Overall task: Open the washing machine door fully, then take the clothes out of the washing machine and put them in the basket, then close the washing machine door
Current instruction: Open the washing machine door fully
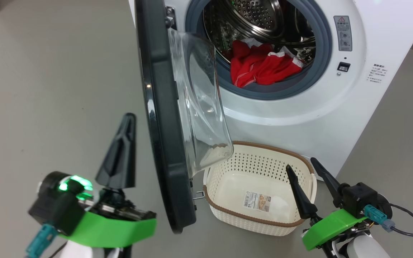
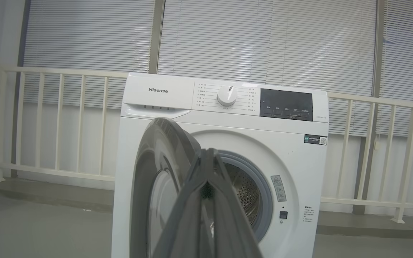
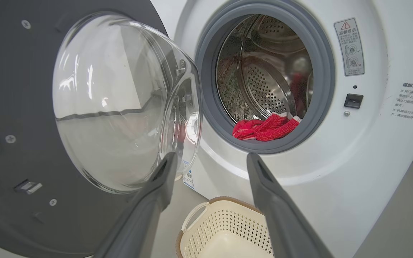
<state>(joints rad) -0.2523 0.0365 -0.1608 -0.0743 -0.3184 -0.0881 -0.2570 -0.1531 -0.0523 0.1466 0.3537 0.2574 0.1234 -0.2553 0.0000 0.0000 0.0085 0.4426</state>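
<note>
Opening step, likely: left gripper, pinched empty, must push the washing machine door just leftward wider; right gripper spread.

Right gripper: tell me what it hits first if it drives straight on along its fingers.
Probably the grey rubber ring of the big white front-loading washing machine, at the drum mouth's hinge side. The right gripper would pass close beside the round door's clear glass bowl; depth is unclear.
</note>
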